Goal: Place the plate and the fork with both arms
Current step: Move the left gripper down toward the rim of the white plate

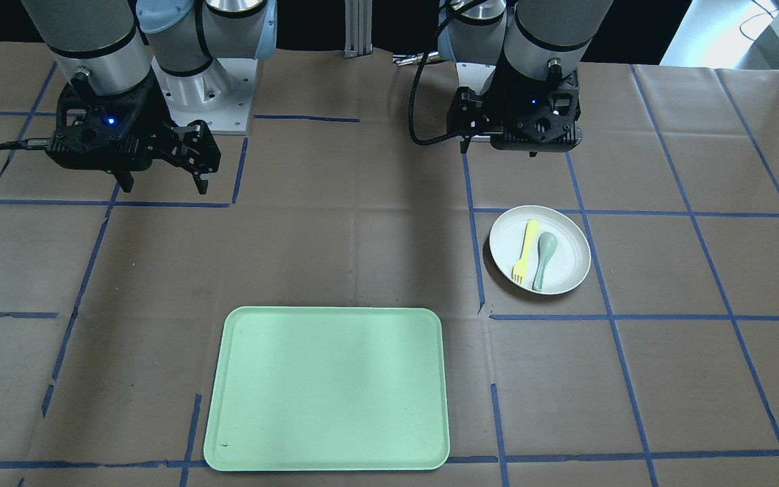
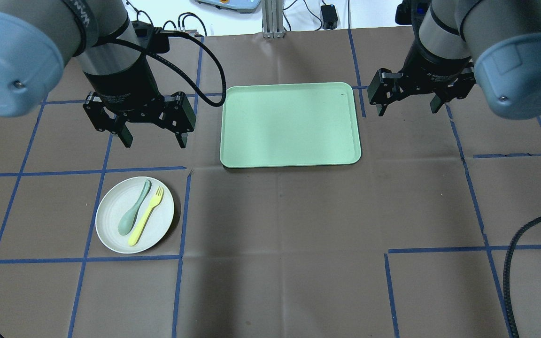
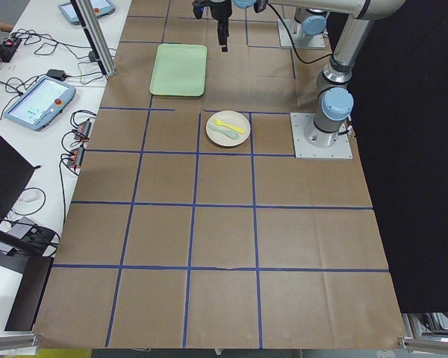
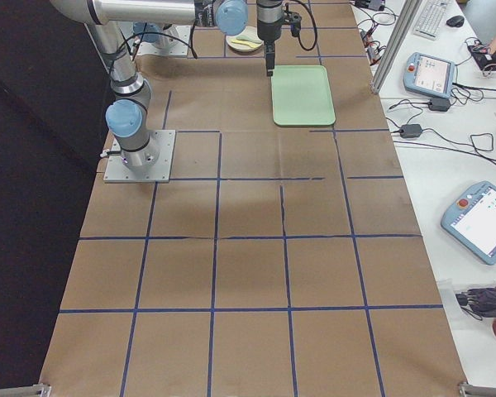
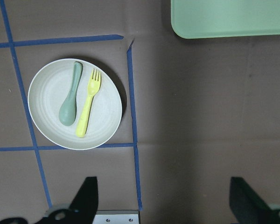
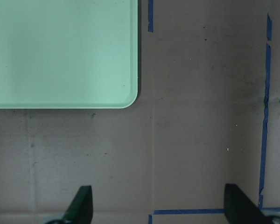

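the plate [image 2: 160, 220] is seen in the lower left of the overhead view, set flat on the worktop [image 2: 298, 234] inside a square marked by blue tape lines [image 2: 134, 170]. the fork [image 2: 146, 217] is laid in the plate on a slant, its tines turned towards the upper right of that view. a grey-green spoon [image 2: 127, 224] is laid just beside the fork, on the side nearer the frame's left edge, with its bowl towards the bottom; whether the two touch cannot be told.

a mint-green tray [image 2: 289, 124] is placed flat at the upper middle of the overhead view, well apart from the plate, and nothing is carried on it.

the left end effector [image 2: 154, 136] is held above the worktop in the upper left of the overhead view, just above the plate in the frame and to the left of the tray. its fingers are spread wide and nothing is gripped between them. in the left wrist view the plate is shown in the upper left.

the right end effector [image 2: 406, 108] is held in the upper right of the overhead view, beside the tray's right edge. its fingers are likewise spread apart with nothing between them, and a rounded tray corner is shown in the upper left of the right wrist view.
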Controlling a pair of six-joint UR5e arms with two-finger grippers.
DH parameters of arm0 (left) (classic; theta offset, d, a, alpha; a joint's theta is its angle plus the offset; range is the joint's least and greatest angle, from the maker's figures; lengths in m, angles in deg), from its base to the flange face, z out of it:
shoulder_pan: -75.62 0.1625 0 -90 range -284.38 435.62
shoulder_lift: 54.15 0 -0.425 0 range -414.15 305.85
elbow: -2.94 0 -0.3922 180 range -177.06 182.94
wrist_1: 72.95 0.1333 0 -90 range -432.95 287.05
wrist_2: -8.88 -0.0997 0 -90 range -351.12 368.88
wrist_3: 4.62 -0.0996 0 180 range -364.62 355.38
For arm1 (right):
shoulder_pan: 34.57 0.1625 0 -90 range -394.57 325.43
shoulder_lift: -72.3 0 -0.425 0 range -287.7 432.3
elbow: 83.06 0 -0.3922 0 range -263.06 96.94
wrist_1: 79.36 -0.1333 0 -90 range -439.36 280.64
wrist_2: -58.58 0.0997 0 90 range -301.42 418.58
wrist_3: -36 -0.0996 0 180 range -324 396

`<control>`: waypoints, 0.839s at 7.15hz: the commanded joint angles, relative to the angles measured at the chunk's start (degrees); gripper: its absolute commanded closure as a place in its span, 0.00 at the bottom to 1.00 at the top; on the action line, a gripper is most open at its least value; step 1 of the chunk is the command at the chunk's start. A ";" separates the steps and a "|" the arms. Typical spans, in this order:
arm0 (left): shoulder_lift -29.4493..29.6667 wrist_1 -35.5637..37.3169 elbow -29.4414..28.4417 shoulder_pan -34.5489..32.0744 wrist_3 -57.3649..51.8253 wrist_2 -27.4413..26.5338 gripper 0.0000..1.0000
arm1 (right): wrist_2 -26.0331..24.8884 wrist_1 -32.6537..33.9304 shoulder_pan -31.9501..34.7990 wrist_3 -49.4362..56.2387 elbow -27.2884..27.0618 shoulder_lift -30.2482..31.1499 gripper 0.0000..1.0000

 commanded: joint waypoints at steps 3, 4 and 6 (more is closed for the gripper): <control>-0.86 1.79 1.67 0.07 -0.56 -0.18 0.00 | 0.09 0.09 -0.02 0.09 0.07 0.05 0.00; -0.77 1.79 1.67 0.07 -0.65 -0.18 0.00 | 0.09 0.09 -0.02 0.09 0.07 -0.04 0.00; -0.51 1.70 1.76 0.60 -3.00 -0.27 0.00 | 0.09 0.00 -0.02 0.09 -0.02 -0.04 0.00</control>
